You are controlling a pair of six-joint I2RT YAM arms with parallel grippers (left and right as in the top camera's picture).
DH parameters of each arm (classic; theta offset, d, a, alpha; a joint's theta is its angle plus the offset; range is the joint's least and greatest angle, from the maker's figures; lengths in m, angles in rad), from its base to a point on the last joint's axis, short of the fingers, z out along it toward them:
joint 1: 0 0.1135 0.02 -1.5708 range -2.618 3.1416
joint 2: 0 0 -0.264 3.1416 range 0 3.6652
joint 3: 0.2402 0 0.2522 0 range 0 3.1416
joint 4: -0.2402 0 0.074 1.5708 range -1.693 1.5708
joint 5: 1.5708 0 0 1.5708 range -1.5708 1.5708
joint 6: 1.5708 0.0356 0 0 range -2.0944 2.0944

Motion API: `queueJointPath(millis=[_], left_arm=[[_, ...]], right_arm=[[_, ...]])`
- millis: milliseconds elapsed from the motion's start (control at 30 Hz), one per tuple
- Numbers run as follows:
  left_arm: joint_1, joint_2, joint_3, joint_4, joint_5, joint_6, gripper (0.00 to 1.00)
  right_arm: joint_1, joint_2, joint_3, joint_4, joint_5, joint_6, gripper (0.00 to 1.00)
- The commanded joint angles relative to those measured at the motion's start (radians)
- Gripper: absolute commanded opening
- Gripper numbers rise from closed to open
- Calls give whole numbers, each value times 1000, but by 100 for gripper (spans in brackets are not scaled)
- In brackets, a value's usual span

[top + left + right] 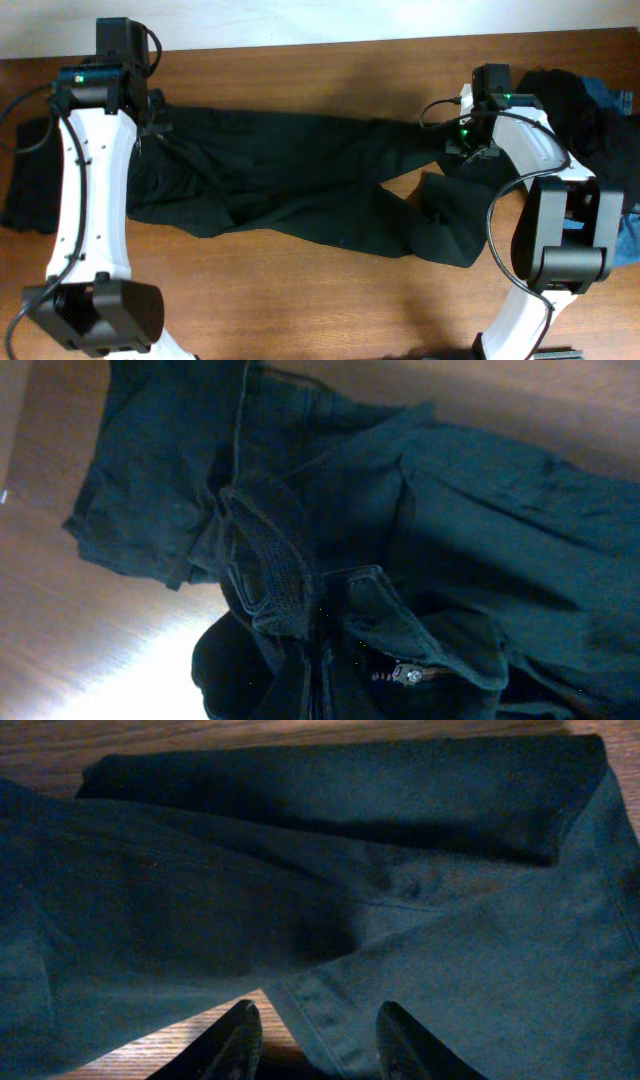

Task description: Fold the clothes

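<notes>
Overhead, reading from the left: find a dark piece lying flat at the table edge, just beside the left arm. Right of it, see the left gripper clamped tight at the waist end of the black trousers, cloth bunched against its pads. Judge this a pinch on the waistband, close beside the zip pull in the left wrist view. Follow the trousers rightward across mid-table: rumpled, legs splayed apart toward the right, one leg kinked downward. Reach the right gripper at the leg ends, fingers parted, a hem lying between them but not pinched. Beyond, at the far right corner, note the heap of other clothes, black with a blue piece showing.

To do this step well, probably:
- Close the right fingers squarely on the hem, both layers if possible, before any lift.
- Hold the left pinch firm.
- Pull gently apart to take out wrinkles, then lay one leg over the other so the seams line up.
- Avoid dragging the heap along.
- Lift no higher than needed, lest slack cloth fold on itself.

Brands, labels, writing: none legible anywhere; zip pull too blurred to read.
</notes>
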Motion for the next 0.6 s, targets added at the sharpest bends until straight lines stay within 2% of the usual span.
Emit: queueJointPath(millis=[0, 267, 433, 567], left_arm=[[23, 77, 17, -20, -31, -23, 1], [72, 201, 17, -46, -32, -28, 2], [114, 192, 32, 31, 31, -26, 3], [109, 156, 97, 91, 156, 35, 13]], right_arm=[[1, 7, 21, -6, -9, -4, 43], [1, 7, 21, -10, -5, -57, 43], [1, 7, 21, 9, -5, -86, 42], [1, 7, 28, 16, -9, -85, 39]])
